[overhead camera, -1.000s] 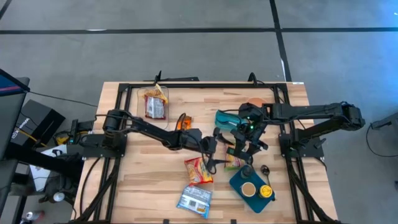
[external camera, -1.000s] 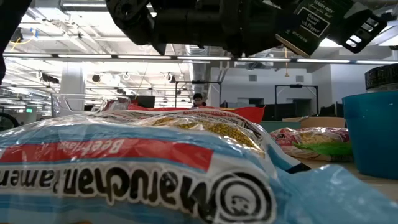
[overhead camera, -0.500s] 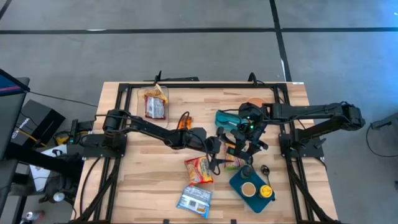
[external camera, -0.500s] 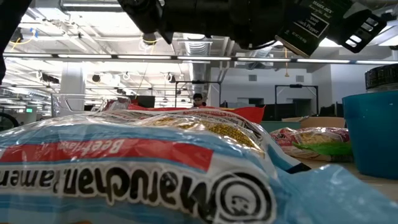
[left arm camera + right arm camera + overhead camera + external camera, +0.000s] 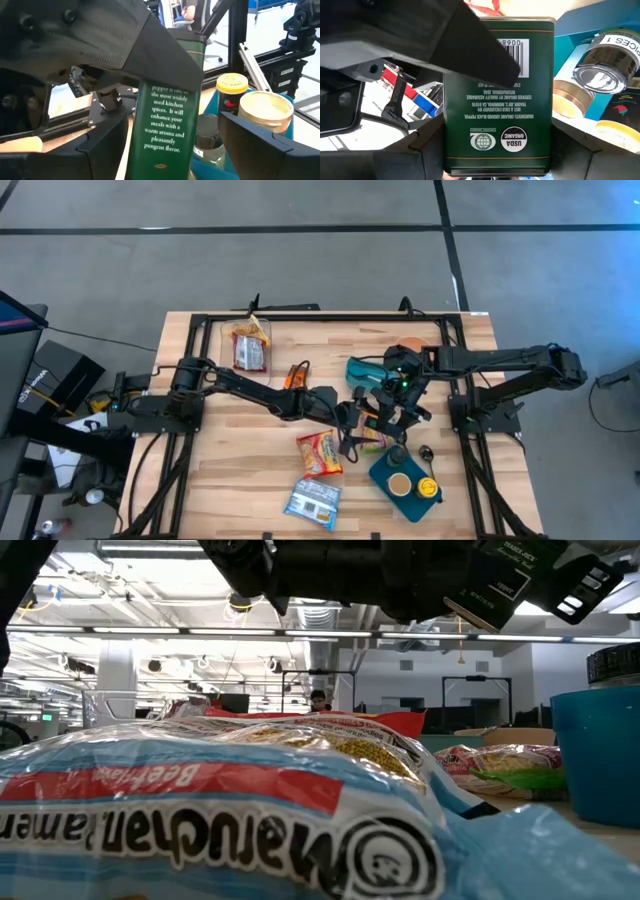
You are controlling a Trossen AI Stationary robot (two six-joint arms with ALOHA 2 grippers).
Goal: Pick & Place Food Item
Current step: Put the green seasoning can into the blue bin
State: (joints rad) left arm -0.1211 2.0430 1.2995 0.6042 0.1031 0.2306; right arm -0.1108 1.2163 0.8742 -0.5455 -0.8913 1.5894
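Right gripper (image 5: 497,172) is clamping the green pepper tin (image 5: 499,95) while we're closing the left gripper (image 5: 170,150) around it, risking a knock mid-handover and a drop.

Both arms are built of dark, near-black segments joined by rounded joint housings — the left arm (image 5: 235,385) and the right arm (image 5: 500,360) are each mounted on a black frame base at the side of the bench. Black cables are seen looping around the left tool (image 5: 350,425), and a small green light is lit on the wrist just above the right tool (image 5: 385,412). In the wrist views the fingers (image 5: 100,150) are shown as broad, matte black, angular plates with flat faces and chamfered edges — screw heads are visible on the dark housing behind them.
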